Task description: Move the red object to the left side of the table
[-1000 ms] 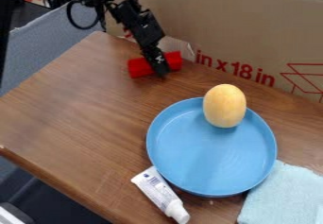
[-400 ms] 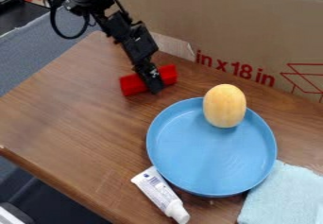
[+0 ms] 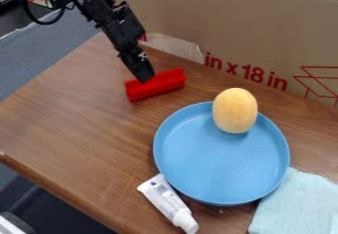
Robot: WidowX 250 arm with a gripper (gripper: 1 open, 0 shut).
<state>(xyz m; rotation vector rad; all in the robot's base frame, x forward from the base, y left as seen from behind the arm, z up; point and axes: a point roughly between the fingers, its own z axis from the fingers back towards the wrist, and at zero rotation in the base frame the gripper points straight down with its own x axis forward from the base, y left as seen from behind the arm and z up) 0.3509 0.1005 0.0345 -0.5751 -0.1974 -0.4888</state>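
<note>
Black end effector (image 3: 136,68) just behind a flat red rectangular block (image 3: 161,82), block by the brown cardboard box (image 3: 251,31) (up-left of the round blue plate (image 3: 211,169)), on the wooden desk (image 3: 66,110).

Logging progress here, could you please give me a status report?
Gripper not holding red object. Not yet at table's left side. Nothing blocking leftward.

Egg-like obj (image 3: 235,111) on blue plate (image 3: 199,175), tube (image 3: 168,205) + cloth (image 3: 298,210) nr front, box (image 3: 264,31) behind
</note>
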